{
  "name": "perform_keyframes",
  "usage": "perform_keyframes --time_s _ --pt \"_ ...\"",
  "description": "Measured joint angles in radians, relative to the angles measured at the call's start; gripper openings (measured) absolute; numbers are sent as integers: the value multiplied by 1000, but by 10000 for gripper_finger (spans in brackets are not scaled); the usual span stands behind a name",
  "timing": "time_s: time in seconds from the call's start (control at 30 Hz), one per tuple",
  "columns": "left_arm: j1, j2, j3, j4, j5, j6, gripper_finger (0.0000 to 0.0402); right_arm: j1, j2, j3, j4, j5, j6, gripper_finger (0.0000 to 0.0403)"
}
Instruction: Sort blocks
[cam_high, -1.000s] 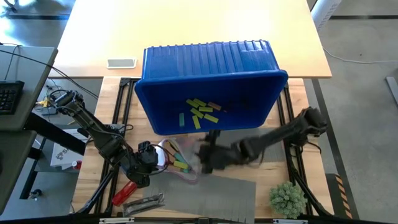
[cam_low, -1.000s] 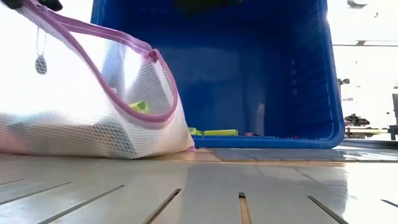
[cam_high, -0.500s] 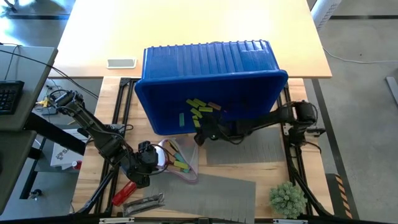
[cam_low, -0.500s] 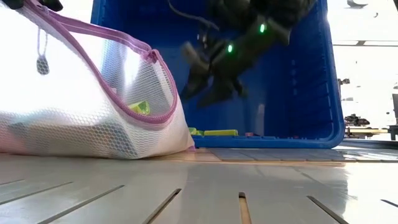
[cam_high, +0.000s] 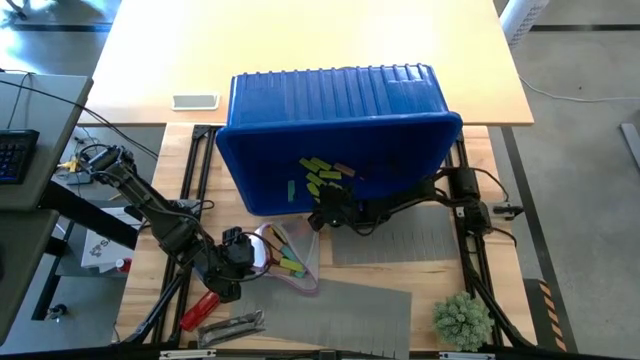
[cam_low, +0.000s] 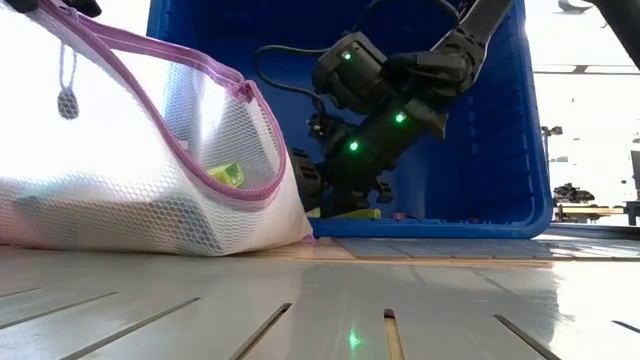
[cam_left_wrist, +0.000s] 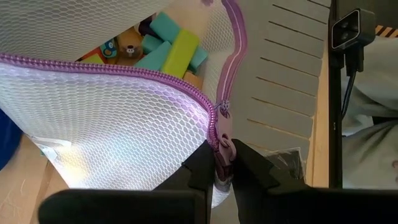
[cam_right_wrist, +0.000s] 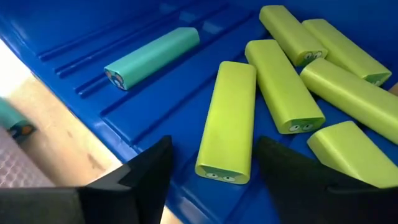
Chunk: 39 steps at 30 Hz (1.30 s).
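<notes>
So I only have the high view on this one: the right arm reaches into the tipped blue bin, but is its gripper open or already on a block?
Observer: Open. The right gripper straddles one lime block, not closed on it.
Operator: Any other colours right there?
Observer: A teal block lies apart from the lime cluster.
Operator: And the left gripper?
Observer: The left gripper is shut on the mesh bag, at its purple zipper, holding the mouth open.
</notes>
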Motion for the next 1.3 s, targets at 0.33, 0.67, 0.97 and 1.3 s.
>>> perform_keyframes --time_s 0.33,0.67,0.97,1.3 --pt "0 0 0 5 0 0 24 -23 6 0 5 3 -118 82" --pt "0 0 0 6 0 0 24 92 -161 42 -16 58 -328 82" --pt "0 0 0 8 0 0 24 366 -202 58 328 -83 -457 82" --pt "0 0 0 11 0 0 24 455 -64 56 422 4 -125 82"
